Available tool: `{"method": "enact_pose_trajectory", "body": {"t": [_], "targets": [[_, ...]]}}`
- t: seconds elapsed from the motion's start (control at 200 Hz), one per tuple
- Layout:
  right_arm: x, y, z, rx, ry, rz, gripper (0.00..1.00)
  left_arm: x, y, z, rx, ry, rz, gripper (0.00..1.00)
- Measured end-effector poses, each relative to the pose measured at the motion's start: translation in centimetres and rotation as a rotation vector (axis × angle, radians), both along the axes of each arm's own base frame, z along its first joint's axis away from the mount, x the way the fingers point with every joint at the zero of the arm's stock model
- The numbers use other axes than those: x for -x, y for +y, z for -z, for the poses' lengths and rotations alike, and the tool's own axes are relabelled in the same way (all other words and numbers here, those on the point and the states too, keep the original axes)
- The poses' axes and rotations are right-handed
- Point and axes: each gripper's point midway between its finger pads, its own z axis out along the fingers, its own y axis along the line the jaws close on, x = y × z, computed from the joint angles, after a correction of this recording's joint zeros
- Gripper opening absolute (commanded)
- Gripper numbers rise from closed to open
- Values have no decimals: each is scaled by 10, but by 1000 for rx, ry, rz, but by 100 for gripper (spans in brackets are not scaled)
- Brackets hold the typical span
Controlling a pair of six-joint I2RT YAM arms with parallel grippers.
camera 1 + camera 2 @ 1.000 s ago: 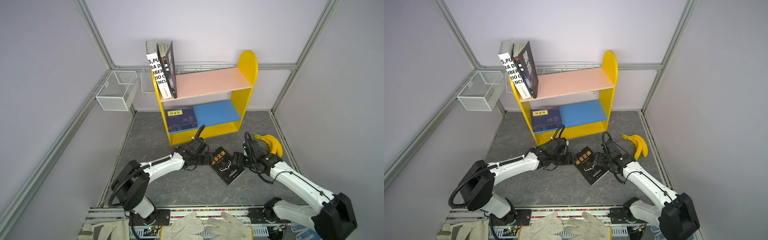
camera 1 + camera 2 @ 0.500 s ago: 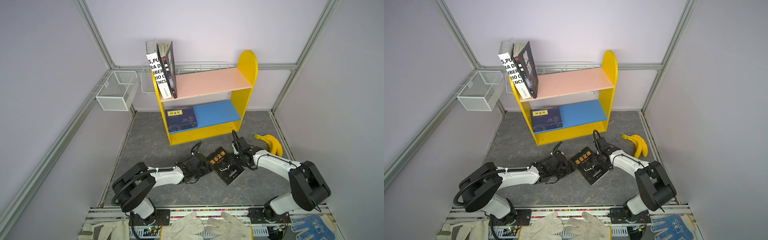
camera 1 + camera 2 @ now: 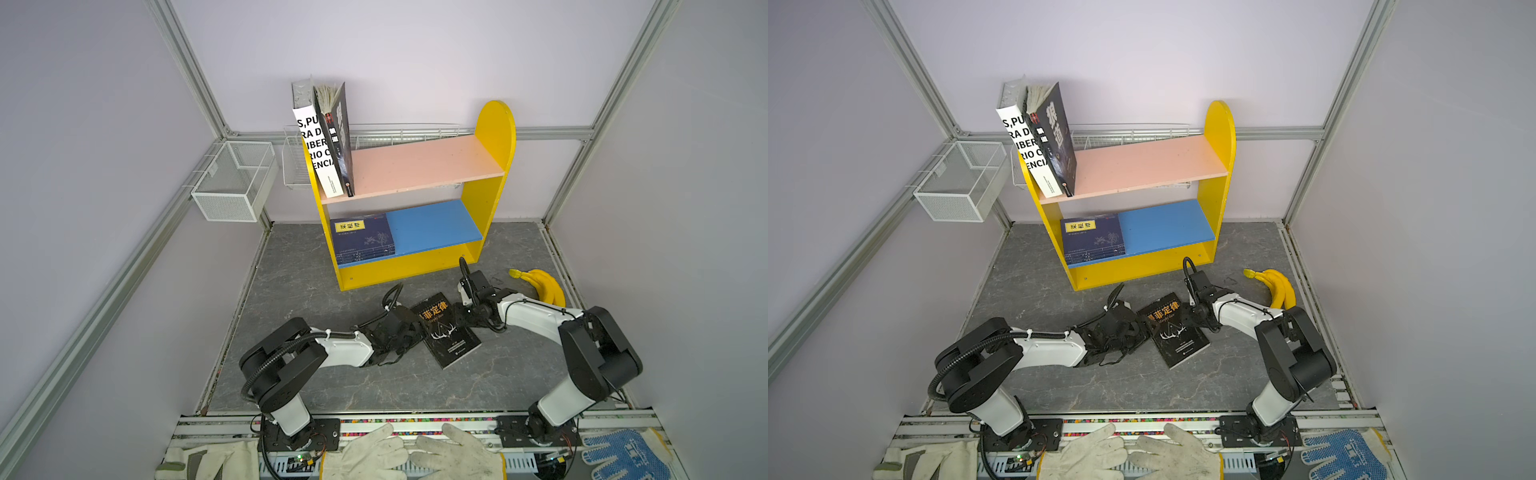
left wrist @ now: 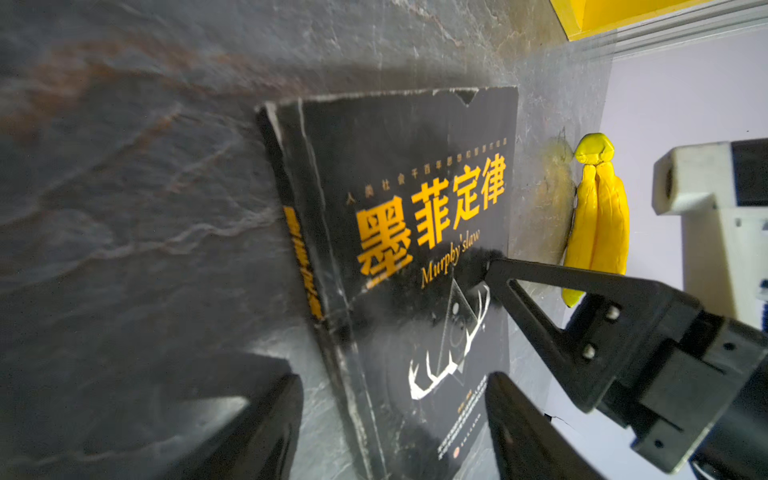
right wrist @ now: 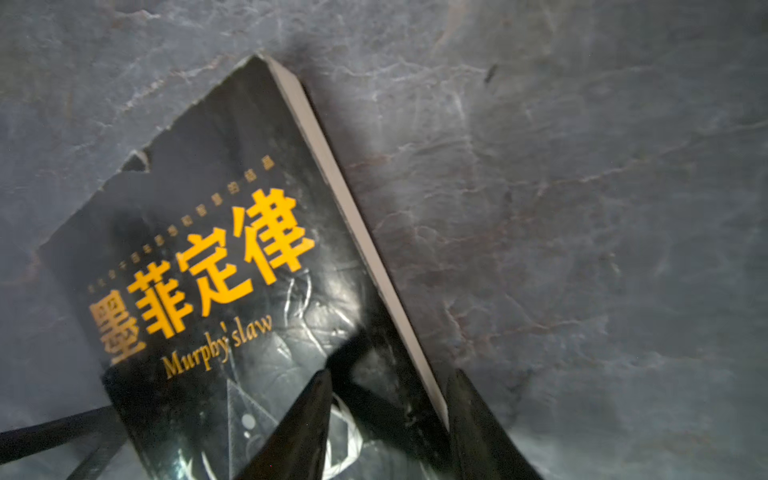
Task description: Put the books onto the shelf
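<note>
1. Right wrist view: the black "Murphy's law" paperback [image 5: 232,270] lies flat, cover up, on the desk [image 5: 582,208]. The right pincer [image 5: 390,374] straddles its page edge, one finger over the cover and the other on the desk just beside the pages. I cannot tell whether it grips.
2. Left wrist view: the left pincer [image 4: 395,378] stands apart across the spine, holding nothing.
3. The step in hand looks like raising the only book in sight off the shelf. The outer right finger should get under the pages before it closes. The left pincer should brace the spine so the book tips up rather than slides. The worn, glossy cover probably calls for a deep bite.
4. In a top view the shelf [image 3: 494,137] stands just behind the book. On its pink board [image 3: 415,166] a white book [image 3: 318,153] and a black one [image 3: 343,141] lean at one end. A navy stack [image 3: 363,239] lies flat on the blue board [image 3: 432,224]. Both boards have room beside them.
5. The desk is dark, slate-patterned and level. A banana bunch [image 3: 542,284] lies near the right arm, apart from the book. A wire basket [image 3: 232,183] hangs on the lilac wall, and work gloves [image 3: 411,457] lie on the front rail.
</note>
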Motion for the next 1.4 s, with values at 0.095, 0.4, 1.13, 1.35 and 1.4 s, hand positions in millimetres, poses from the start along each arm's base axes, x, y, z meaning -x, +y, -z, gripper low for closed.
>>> {"method": "enact_pose_trajectory", "body": {"t": [0.095, 0.4, 1.13, 1.35, 1.4], "targets": [[1, 9, 1, -23, 1, -13, 42, -10, 2, 0, 16, 3, -13, 71], [-13, 28, 7, -105, -18, 10, 39, -38, 19, 0, 30, -27, -61, 65], [-54, 78, 3, -278, -142, -28, 38, -62, -2, -78, 449, -185, -29, 68], [-55, 80, 2, -297, -145, -18, 38, -58, 0, -80, 437, -164, -25, 68], [-54, 79, 2, -297, -145, -16, 38, -56, 3, -78, 410, -147, -25, 68]]}}
